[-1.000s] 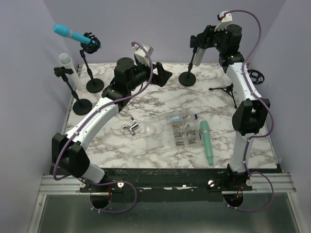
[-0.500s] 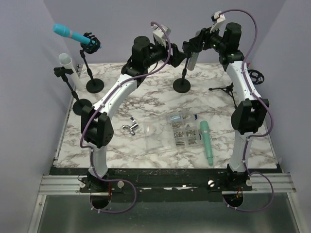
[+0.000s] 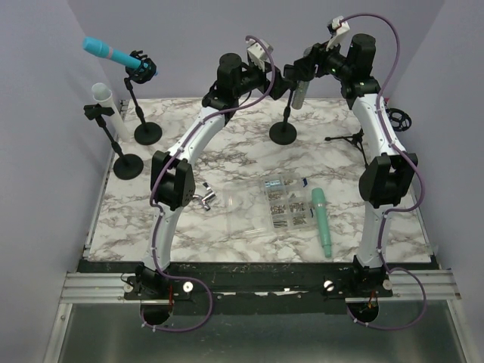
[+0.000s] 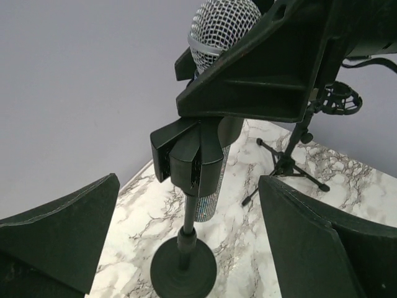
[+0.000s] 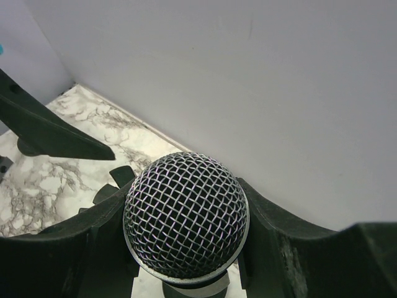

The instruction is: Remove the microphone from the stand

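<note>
A silver mesh-headed microphone [image 3: 297, 94] with a glittery body stands upright in the clip of a black round-base stand [image 3: 283, 134] at the back of the marble table. My right gripper [image 3: 304, 72] is shut around the microphone just below its head [image 5: 186, 214], with a finger [image 5: 279, 245] on each side. My left gripper [image 3: 281, 79] is open just left of the stand. In the left wrist view its two fingers [image 4: 59, 236] straddle the stand's clip [image 4: 186, 155], apart from it, above the base [image 4: 183, 270]. The microphone's lower body [image 4: 208, 198] hangs below the clip.
At back left, a blue microphone [image 3: 113, 54] and a white one [image 3: 102, 98] sit on stands with round bases [image 3: 147, 134]. A small tripod [image 3: 352, 140] and a shock mount [image 3: 398, 119] are at the right. A teal microphone [image 3: 321, 219], a clear parts box [image 3: 283, 204] and a metal clamp [image 3: 203, 198] lie on the near table.
My left arm reached forward and right, bringing its open gripper up to the stand. My right gripper, the microphone and the stand shifted slightly left.
</note>
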Robot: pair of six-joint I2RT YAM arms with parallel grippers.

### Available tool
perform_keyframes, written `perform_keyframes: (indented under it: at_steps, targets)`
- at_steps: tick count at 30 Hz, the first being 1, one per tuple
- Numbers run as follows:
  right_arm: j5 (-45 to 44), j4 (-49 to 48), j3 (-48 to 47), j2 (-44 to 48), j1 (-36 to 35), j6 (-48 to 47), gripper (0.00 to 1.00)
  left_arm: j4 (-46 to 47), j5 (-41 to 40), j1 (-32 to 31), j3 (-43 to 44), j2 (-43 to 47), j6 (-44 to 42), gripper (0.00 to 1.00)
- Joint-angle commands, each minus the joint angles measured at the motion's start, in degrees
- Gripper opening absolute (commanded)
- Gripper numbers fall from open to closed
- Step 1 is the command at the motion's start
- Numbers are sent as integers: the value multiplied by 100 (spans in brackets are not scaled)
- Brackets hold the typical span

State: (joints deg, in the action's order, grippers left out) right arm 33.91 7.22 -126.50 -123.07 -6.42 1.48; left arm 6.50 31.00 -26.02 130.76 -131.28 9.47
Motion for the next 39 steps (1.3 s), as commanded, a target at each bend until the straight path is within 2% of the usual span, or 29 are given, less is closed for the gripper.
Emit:
perform_keyframes:
  at_steps: [1, 7, 11, 13, 16, 17, 18, 25, 30, 34, 39]
  targets:
    - [285, 686, 29, -278, -53, 11, 1, 557, 458, -34, 353, -361, 97, 98]
    - [336, 675, 55, -266, -53, 46, 1, 867, 443, -119, 749, -764, 210, 97]
    - [378, 675, 90, -268, -62, 55, 1, 1065, 383, -148, 946, -959, 289, 89]
    - [393, 659, 84, -275, -61, 71, 0, 1071, 389, -154, 1161, -1109, 325, 75]
    - [423, 664, 18, -308, -87, 117, 1, 1202, 415, -170, 1234, -1181, 361, 43]
    - [417, 666, -8, -322, -99, 123, 1, 1151, 341, -174, 1285, -1212, 349, 7]
    - [409, 666, -42, -328, -113, 132, 1, 1086, 195, -185, 1287, -1215, 321, 0]
    - [90, 578, -295, -409, -141, 353, 1, 1015, 51, -183, 827, -946, 192, 0]
    - [-769, 389, -460, -395, -147, 557, 1, 953, -4, -196, 705, -838, 186, 0]
    - [-752, 303, -956, -397, -147, 828, 1, 914, -80, -197, 559, -777, 200, 0]
    - [-874, -118, -1099, -117, -150, 1009, 1, 888, -188, -199, 527, -795, 238, 0]
